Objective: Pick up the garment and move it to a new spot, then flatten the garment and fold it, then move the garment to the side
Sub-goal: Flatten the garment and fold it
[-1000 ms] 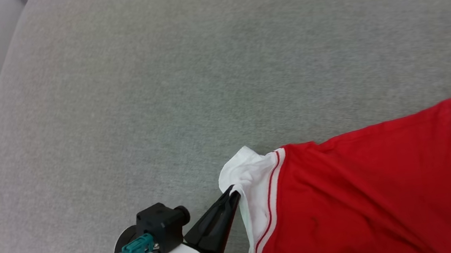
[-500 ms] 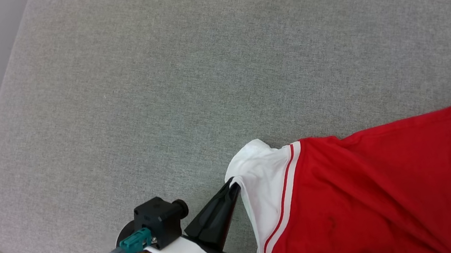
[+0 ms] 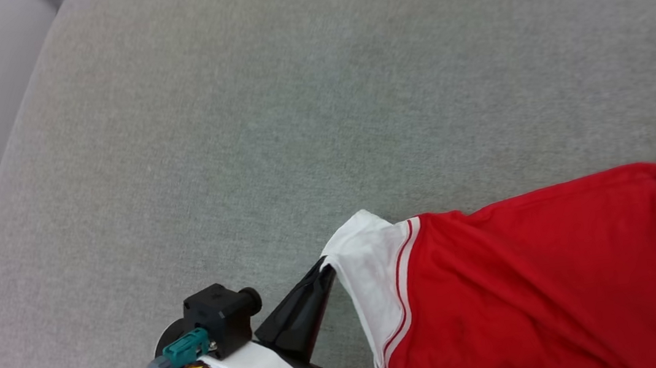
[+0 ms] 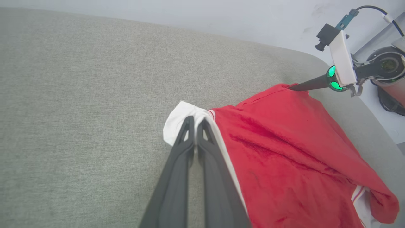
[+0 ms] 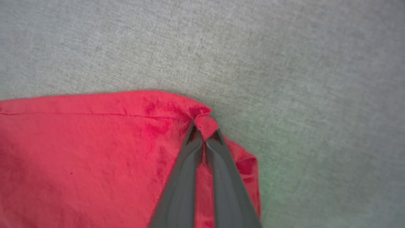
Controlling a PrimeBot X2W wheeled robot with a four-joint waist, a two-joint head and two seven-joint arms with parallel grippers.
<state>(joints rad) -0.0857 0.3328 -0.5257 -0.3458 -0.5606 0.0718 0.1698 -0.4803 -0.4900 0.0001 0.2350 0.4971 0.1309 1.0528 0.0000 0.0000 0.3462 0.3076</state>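
Flattening underway: the garment [image 3: 531, 284] stays stretched between left gripper [image 3: 326, 264], clamped on its sleeve, and right gripper [image 5: 205, 125], clamped on a corner.

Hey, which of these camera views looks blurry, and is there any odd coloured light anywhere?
Right wrist view: softest, the garment and grey cushion weave smeared, with a green tint on the cushion at lower right. Left wrist view: sharpest, weave crisp; a green light glows behind the right gripper. Head view: slightly soft, light even and flat.
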